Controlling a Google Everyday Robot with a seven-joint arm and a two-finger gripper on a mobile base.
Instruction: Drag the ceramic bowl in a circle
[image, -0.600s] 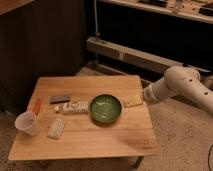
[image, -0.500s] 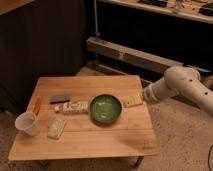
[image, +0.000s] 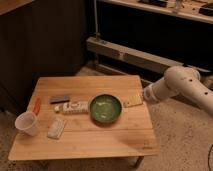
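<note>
hand (image: 133, 101) spread, empty, just right of ceramic bowl (image: 105, 108) on wooden table (image: 100, 144).

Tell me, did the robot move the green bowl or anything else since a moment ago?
Nothing visibly changed. The gripper stays at the right edge of the table, beside the tan packet and apart from the ceramic bowl, which sits in the same spot mid-table. Nothing was grabbed or let go.
</note>
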